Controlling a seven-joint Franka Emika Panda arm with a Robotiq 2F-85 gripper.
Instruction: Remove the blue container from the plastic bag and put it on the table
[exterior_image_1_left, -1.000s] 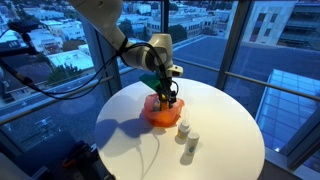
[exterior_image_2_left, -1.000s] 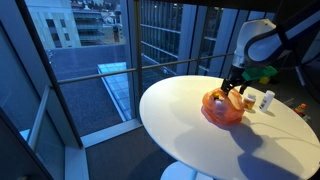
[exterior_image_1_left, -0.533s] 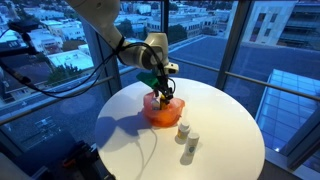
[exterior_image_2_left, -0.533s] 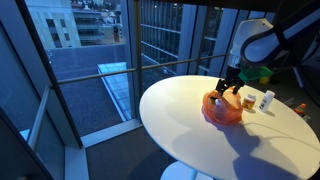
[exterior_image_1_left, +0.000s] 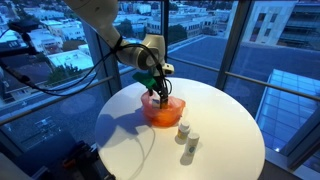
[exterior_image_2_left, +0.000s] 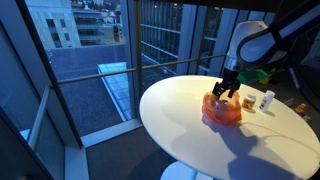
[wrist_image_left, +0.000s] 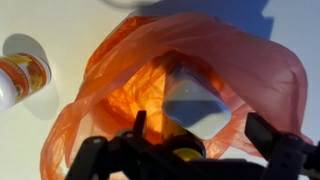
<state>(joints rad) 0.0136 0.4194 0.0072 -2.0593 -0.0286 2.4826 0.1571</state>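
An orange plastic bag (exterior_image_1_left: 163, 110) lies crumpled on the round white table (exterior_image_1_left: 220, 120); it also shows in the exterior view from the window side (exterior_image_2_left: 222, 108). In the wrist view the bag (wrist_image_left: 110, 95) gapes open. Inside it lies the container (wrist_image_left: 195, 95), blue on top and pale below. My gripper (wrist_image_left: 200, 122) hangs just above the bag's mouth, its fingers spread wide on either side of the container without touching it. In both exterior views the gripper (exterior_image_1_left: 160, 94) (exterior_image_2_left: 227, 91) is right over the bag.
Two small white bottles (exterior_image_1_left: 187, 136) stand on the table beside the bag, also seen in an exterior view (exterior_image_2_left: 259, 101); one with an orange label shows in the wrist view (wrist_image_left: 22, 72). Glass window walls surround the table. The bag lies near the middle of the table.
My gripper has sunk a little and shifted slightly sideways above the bag. The bag and bottles have not moved.
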